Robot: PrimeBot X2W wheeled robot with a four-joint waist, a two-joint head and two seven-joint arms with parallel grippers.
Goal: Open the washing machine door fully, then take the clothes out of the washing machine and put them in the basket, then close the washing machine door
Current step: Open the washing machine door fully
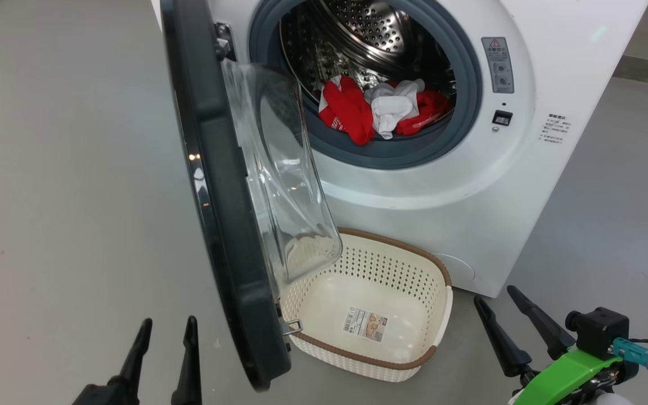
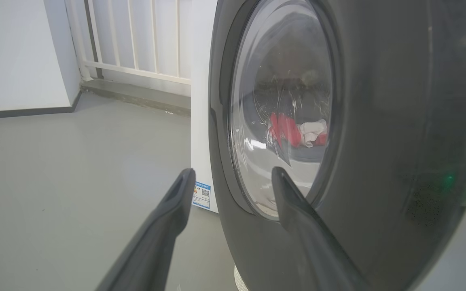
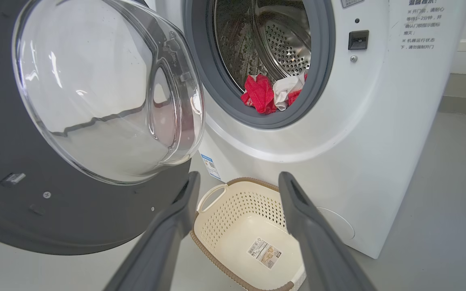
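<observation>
The white washing machine (image 1: 442,185) stands ahead with its round door (image 1: 220,197) swung out toward me, roughly edge-on, black rim and clear glass bowl (image 1: 279,169) showing. Red and white clothes (image 1: 383,107) lie at the drum's front lip, also seen as clothes (image 3: 273,91) past the door (image 3: 55,202). The cream basket (image 1: 369,306) sits empty on the floor below the opening, basket (image 3: 249,234) with its paper label. My left gripper (image 1: 167,329) is open, just left of the door's outer face (image 2: 378,141). My right gripper (image 1: 495,301) is open, right of the basket, holding nothing.
Grey floor (image 1: 65,197) spreads wide to the left of the door and to the right of the machine. A white railing (image 2: 136,40) and a white wall panel (image 2: 14,52) stand behind the machine's left side.
</observation>
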